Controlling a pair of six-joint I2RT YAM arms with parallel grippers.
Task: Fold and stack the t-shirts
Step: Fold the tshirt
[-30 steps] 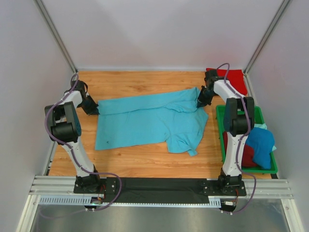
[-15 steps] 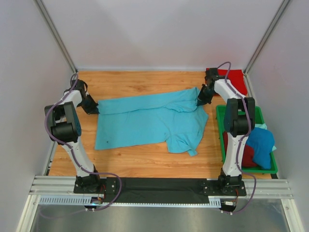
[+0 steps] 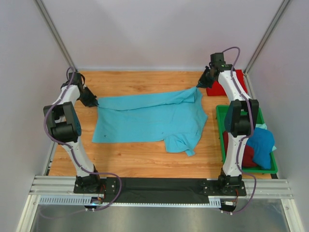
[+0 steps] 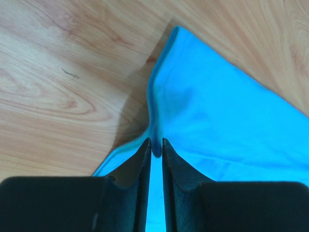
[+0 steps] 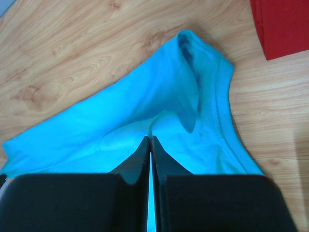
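- Floored by an orange-brown wood-grain desk (image 3: 145,79), matt, with swirling knots and long pale streaks in the close views.
- Closed at the back by a plain pale grey wall panel (image 3: 159,34).
- Flanked by a like pale grey panel on the left (image 3: 24,87) and another on the right (image 3: 292,106), both meeting the desk's edges.
- Framed at the two far corners by slim silver metal posts, left (image 3: 55,36) and right (image 3: 268,36), slanting outward in the top view.
- Edged along the near side by a slotted silver aluminium rail (image 3: 53,186) carrying a flat black plate (image 3: 164,186).
- Fronted nearer still by a dull grey metal sheet (image 3: 159,217).
- Lit evenly from above, with soft, faint shadows.
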